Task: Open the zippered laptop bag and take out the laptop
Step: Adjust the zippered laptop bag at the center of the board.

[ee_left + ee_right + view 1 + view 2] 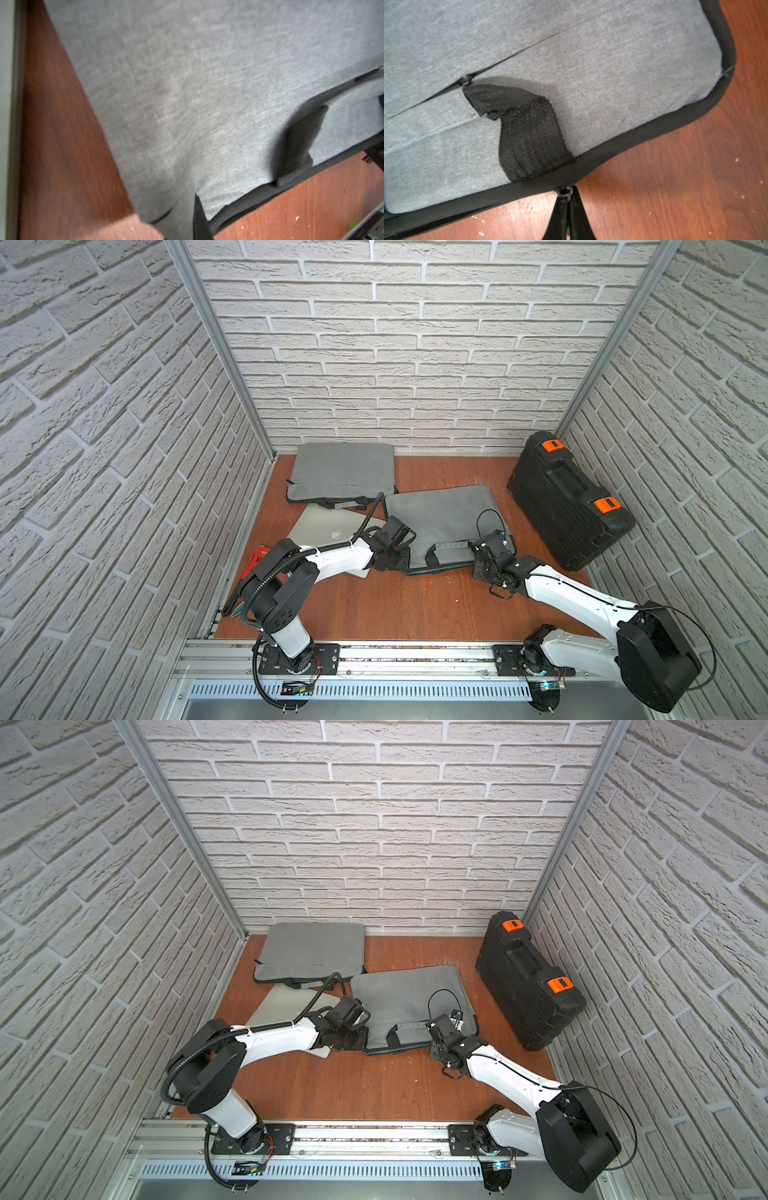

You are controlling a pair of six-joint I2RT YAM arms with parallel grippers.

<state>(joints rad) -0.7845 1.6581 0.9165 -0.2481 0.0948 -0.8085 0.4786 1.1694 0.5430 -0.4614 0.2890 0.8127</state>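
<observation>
Bare tabletop (395, 605) in front of the laptop bag (440, 514); black case (569, 502) right, second bag (340, 468) behind.

A gray laptop bag (411, 994) lies flat at the centre of the red-brown desk (374, 1090), with its handle toward the lower edge. The left claw (353, 1041) sits at the bag's lower left corner and the right claw (435, 1050) at its lower right edge. A silver laptop (278, 1006) lies partly under the left arm. A second gray bag (311, 952) lies above it, and a black case (528, 977) stands at right.
</observation>
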